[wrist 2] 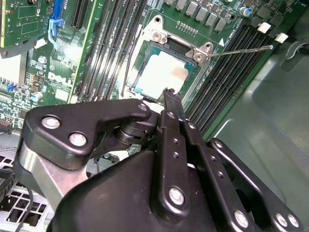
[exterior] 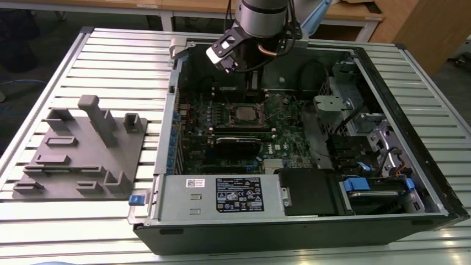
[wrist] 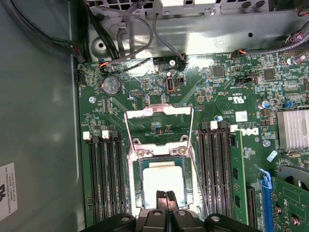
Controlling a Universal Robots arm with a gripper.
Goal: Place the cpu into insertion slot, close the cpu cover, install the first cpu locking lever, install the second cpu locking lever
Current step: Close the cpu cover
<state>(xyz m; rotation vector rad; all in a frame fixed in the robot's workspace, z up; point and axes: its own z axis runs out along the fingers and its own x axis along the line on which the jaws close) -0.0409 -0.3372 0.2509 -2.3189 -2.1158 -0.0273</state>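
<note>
Cpu (wrist: 164, 178) lies seated in the insertion slot (wrist: 136, 153), its pale metal top facing up and framed by the socket's silvery rim. In the second wrist view the cpu (wrist 2: 159, 72) fills the same square recess. The cpu cover (wrist: 159, 110) is swung open on the far side of the socket, and the green board shows through its cut-out. A thin wire lever (wrist 2: 241, 50) juts out from one socket corner, unlatched.

The gripper (wrist: 166, 197) hangs just above the near edge of the chip. Its fingers (wrist 2: 170, 104) are pressed together, tip against tip, with nothing between them.

In the exterior view the robot arm (exterior: 261, 16) reaches down over the far part of an open computer case (exterior: 165, 138) lying on a slatted table (exterior: 110, 66). The case holds the motherboard (exterior: 283, 138), with the socket (exterior: 244, 114) towards its far side. A labelled power supply box (exterior: 220, 196) lies along the case's near wall, and a drive bay with blue tabs (exterior: 375, 185) is at the exterior view's right. Outside the case, at the exterior view's left, a grey fixture block (exterior: 81, 154) rests on the table.
</note>
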